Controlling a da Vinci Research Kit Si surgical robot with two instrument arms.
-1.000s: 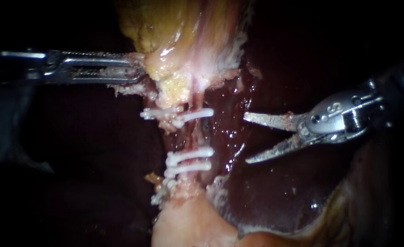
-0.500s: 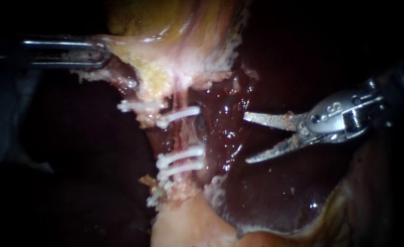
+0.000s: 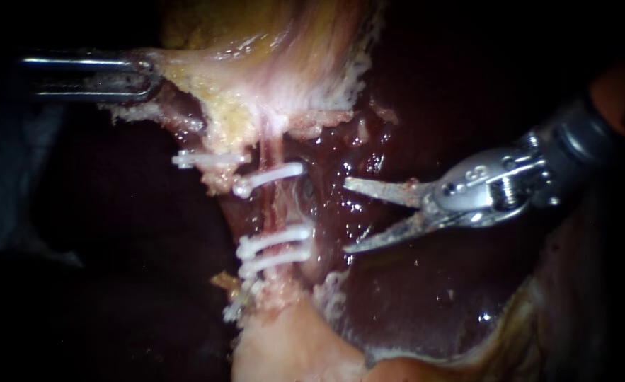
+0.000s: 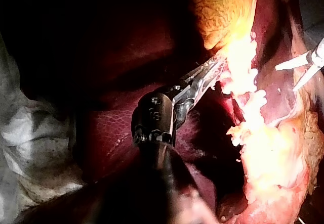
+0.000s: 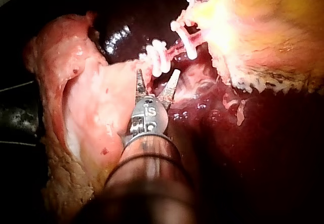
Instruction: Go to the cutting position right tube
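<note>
Meanwhile, claw of the right instrument gapes empty beside bare tube between clips; left instrument clenches gallbladder edge.

Dark red, wet liver fills the background, glistening with small highlights. At the top is the gallbladder, yellowish and pink, with a crumbly yellow fringe of fat along its lower edge. White clips lie crosswise on the thin stalk of tissue below it, some near the gallbladder, others farther down. A pale pink mass sits beneath them. In the left wrist view, crumpled pale cloth lies beside the liver.
</note>
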